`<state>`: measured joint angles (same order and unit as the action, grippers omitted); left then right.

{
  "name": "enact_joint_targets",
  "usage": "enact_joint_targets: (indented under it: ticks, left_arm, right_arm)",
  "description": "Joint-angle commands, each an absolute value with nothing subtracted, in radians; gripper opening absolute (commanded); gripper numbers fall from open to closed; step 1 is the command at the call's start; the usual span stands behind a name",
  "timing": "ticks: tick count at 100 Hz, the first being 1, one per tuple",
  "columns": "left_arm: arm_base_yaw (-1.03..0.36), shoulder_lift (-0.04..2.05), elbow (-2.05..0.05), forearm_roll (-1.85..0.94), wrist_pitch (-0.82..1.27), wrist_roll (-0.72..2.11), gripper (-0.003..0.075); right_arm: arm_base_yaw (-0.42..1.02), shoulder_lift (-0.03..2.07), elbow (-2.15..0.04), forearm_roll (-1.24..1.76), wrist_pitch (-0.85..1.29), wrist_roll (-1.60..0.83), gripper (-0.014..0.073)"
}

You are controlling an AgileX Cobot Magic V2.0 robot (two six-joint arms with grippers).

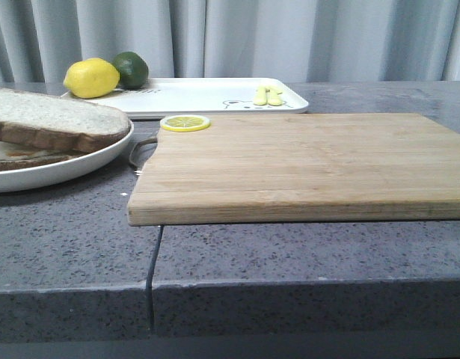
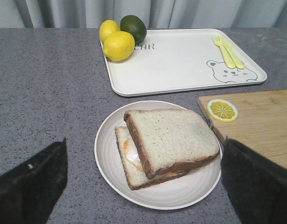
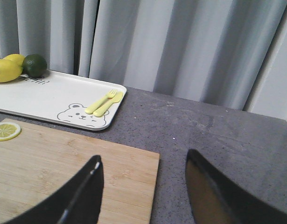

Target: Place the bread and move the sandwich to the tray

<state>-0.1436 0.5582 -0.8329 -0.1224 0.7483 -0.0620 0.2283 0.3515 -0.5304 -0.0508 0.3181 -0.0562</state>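
The sandwich [image 2: 167, 142] lies on a round white plate [image 2: 180, 196]. Its top slice of bread [image 2: 173, 135] sits askew over a lower slice [image 2: 129, 168] with fried egg showing at the edge. In the front view the bread [image 1: 54, 120] and the plate [image 1: 80, 161] are at the far left. The white tray [image 1: 207, 93] lies behind, and also shows in the left wrist view [image 2: 180, 65] and the right wrist view [image 3: 40, 98]. My left gripper [image 2: 144, 142] is open above the plate, apart from the sandwich. My right gripper [image 3: 143, 158] is open and empty over the cutting board's right end.
A wooden cutting board [image 1: 304, 164] fills the middle, with a lemon slice [image 1: 185, 123] on its back left corner. Two lemons [image 1: 91, 78] and a lime [image 1: 131, 69] sit at the tray's left end, and a yellow fork and spoon [image 1: 268, 96] at its right. Grey curtains hang behind.
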Motion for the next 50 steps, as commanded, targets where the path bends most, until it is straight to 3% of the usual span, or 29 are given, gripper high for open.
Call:
enact_joint_targets:
  ticks: [1,50]
  left_arm:
    - [-0.151,0.568,-0.863,-0.128,0.672,-0.071,0.0618]
    - [-0.151,0.568,-0.863,-0.135,0.641,-0.071,0.0618]
  right_arm:
    - [0.221,0.357,-0.557,-0.064,0.231,-0.053,0.0407]
    - [0.221,0.357,-0.557,-0.064,0.232,-0.053,0.0407]
